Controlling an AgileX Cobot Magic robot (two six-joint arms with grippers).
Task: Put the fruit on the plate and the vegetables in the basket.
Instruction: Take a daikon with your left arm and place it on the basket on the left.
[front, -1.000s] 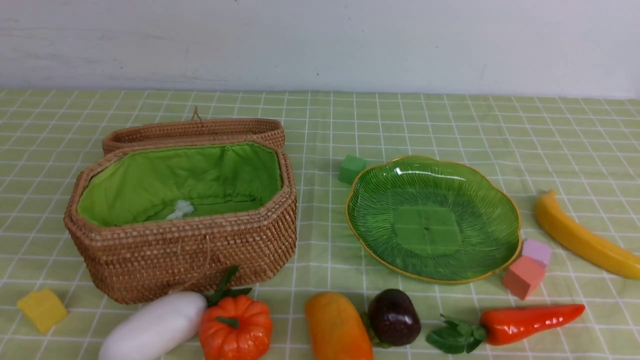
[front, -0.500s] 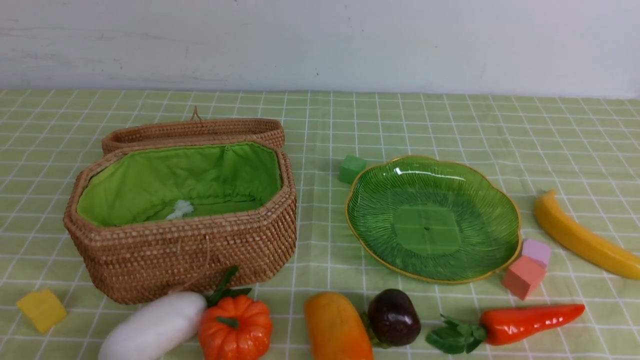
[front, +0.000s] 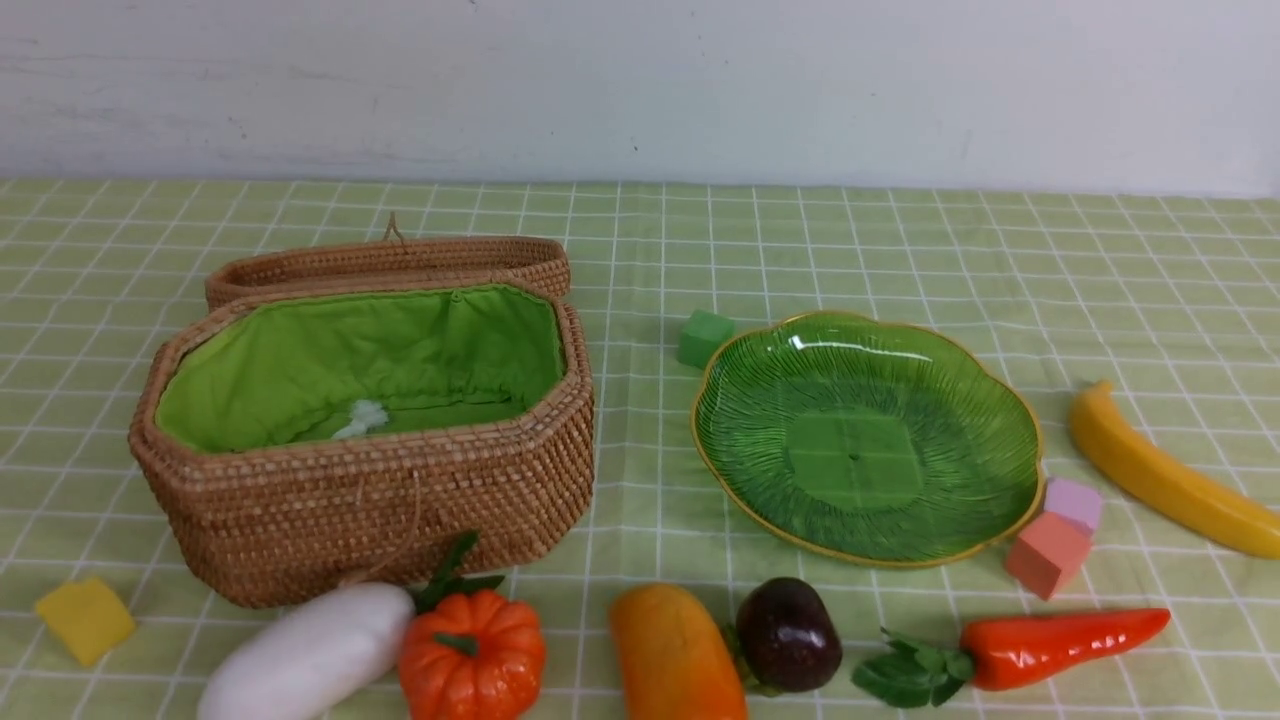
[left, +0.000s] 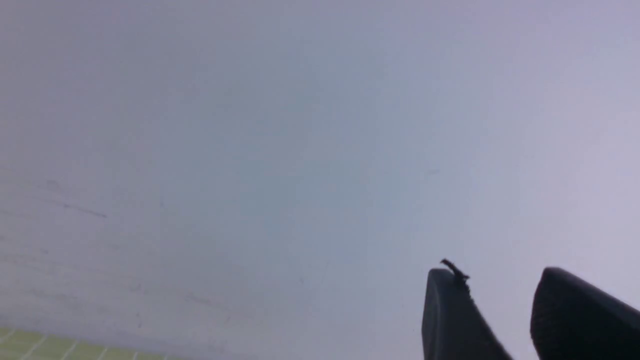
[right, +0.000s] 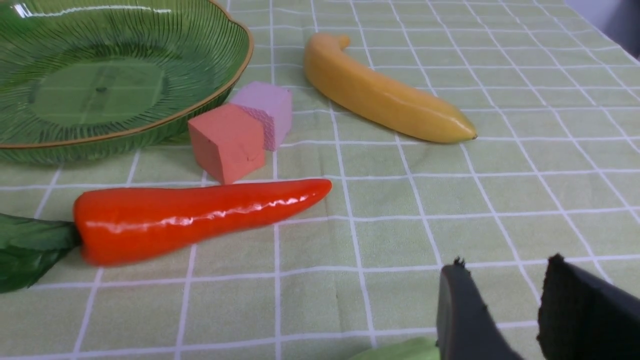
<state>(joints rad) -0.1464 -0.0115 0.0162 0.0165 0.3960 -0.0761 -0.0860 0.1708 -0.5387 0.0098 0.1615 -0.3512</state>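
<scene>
Lying just beside the lower-right rim of the plate (front: 760, 400) were a red cube (front: 1047, 555) and a purple cube (front: 1073, 502); a green cube (front: 704, 337) sat at its upper left. Along the frame's bottom lay the radish (front: 305, 655), pumpkin (front: 472, 655), mango (front: 675, 655), purple fruit (front: 788, 632) and carrot (front: 1060, 645), with the banana (front: 1165, 478) far right and the basket (front: 380, 510) left. The left gripper (left: 500, 285) and right gripper (right: 502, 272) had fingers apart, empty.

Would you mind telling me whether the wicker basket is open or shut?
Open: the lid lies folded back behind the basket, and its green lining shows.

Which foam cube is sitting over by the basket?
The yellow cube, alone off the basket's front left corner; the green cube, lilac cube and salmon cube sit beside the plate.
</scene>
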